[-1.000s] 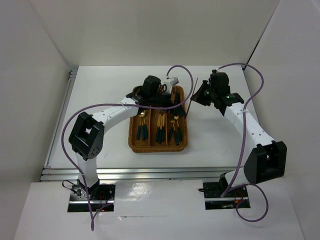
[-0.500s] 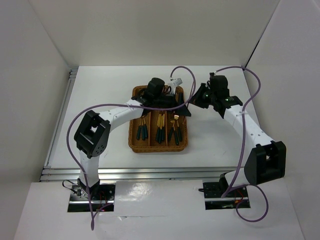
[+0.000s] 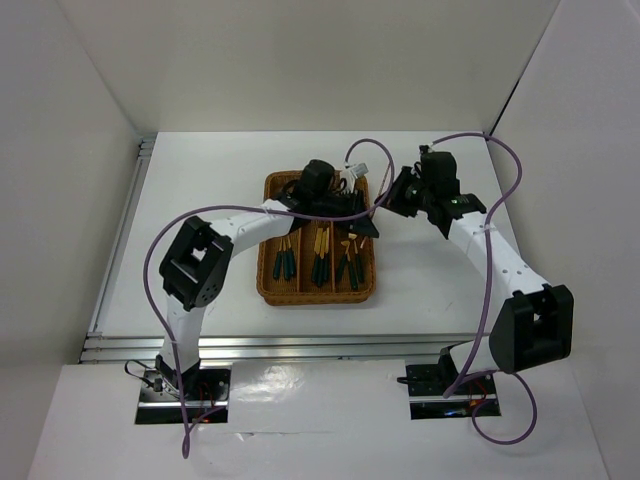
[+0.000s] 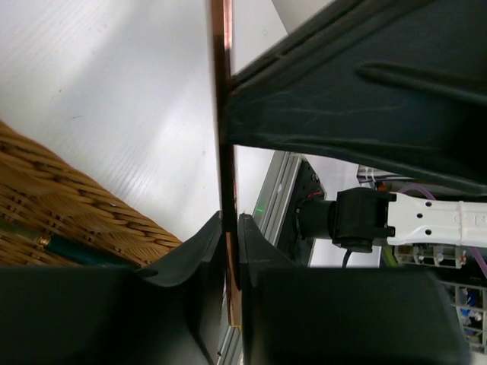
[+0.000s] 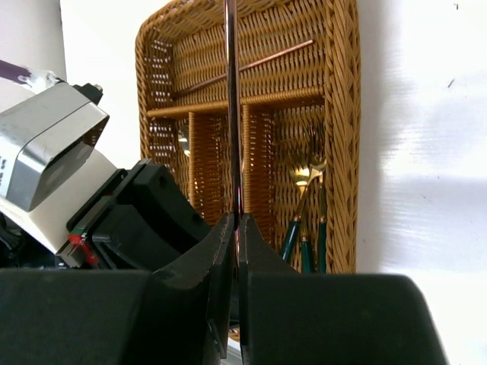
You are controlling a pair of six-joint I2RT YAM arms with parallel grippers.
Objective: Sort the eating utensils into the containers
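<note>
Currently left end effector point(image 4: 230, 228) and right end effector point(image 5: 237, 228) both clamp one chopstick point(image 5: 231, 114); right should release cleanly before left lays it flat in the crosswise slot point(image 5: 281, 30).

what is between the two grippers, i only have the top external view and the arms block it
observer: the left wrist view shows a thin reddish-brown chopstick pinched in the left gripper.
operator: is the right one on it too
observer: the right wrist view shows the right gripper shut on a chopstick as well; it looks like the same stick.
operator: any chopstick in the tray
observer: yes, a second chopstick lies in the short crosswise slot of the wicker tray.
</note>
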